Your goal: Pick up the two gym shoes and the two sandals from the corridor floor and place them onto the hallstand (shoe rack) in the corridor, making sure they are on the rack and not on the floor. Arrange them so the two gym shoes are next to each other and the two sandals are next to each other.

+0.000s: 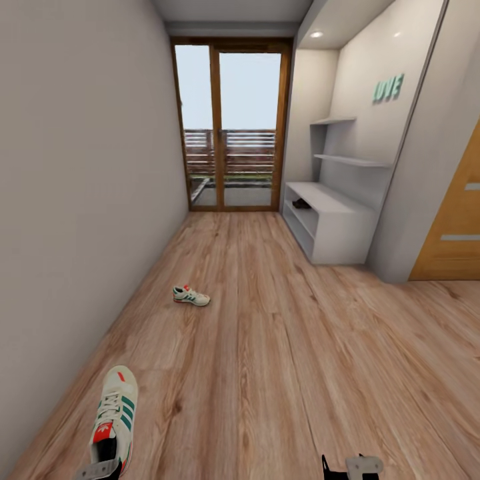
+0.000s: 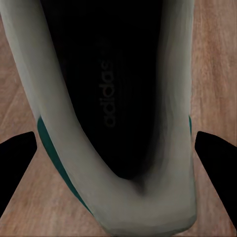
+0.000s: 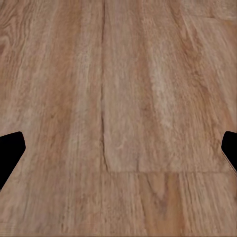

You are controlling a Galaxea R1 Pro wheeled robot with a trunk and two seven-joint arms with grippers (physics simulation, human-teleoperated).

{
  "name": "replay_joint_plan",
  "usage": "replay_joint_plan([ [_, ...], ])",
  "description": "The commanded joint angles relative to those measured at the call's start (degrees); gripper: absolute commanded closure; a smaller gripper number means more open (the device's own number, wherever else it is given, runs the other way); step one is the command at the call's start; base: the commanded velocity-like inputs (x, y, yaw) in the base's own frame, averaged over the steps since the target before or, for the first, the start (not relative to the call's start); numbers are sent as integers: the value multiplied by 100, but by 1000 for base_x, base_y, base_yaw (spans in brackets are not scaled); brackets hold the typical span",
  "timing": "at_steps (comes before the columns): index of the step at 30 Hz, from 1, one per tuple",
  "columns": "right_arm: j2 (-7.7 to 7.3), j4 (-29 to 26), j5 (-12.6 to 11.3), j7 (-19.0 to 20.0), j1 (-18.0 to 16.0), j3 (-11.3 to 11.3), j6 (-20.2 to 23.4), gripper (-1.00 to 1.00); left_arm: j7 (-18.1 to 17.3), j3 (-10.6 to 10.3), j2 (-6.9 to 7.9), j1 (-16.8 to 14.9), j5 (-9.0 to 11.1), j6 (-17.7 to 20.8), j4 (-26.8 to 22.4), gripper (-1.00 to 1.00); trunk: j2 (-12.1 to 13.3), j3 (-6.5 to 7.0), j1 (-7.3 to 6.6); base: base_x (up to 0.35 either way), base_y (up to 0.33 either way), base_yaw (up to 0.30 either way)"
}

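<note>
Plainly, by label:
Near gym shoe: lower left of the head view, toe pointing up the frame, heel at the bottom edge; green stripes and red tongue label show.
Left gripper: heel of that shoe sits between its dark fingertips, which stand wide at either side; whether they press the shoe cannot be told. The wrist view looks down into the dark insole with lettering.
Far gym shoe: lying on the corridor floor, left of centre, near the left wall.
Sandal: a dark shape inside the hallstand's open cubby, right of centre, below its two floating shelves.
Right gripper: fingertips spread wide over bare wood planks, nothing between them; its tip shows at the bottom edge of the head view.
Glass door: at the corridor's far end, upper centre.
</note>
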Motion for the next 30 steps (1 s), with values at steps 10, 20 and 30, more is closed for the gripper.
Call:
replay_joint_plan([
  [10, -5, 4, 18, -56, -4, 41, -6, -100, -57, 38, -3, -5, 24, -4, 4, 100, -2, -5, 2, 339, -90, 0],
  [20, -5, 4, 19, -56, -4, 41, -6, -100, -57, 38, -3, -5, 24, -4, 4, 100, -2, -5, 2, 339, -96, 0],
  [30, -5, 4, 18, -56, -4, 41, -6, -100, -57, 33, -3, -5, 24, -4, 4, 100, -2, -5, 2, 339, -106, 0],
])
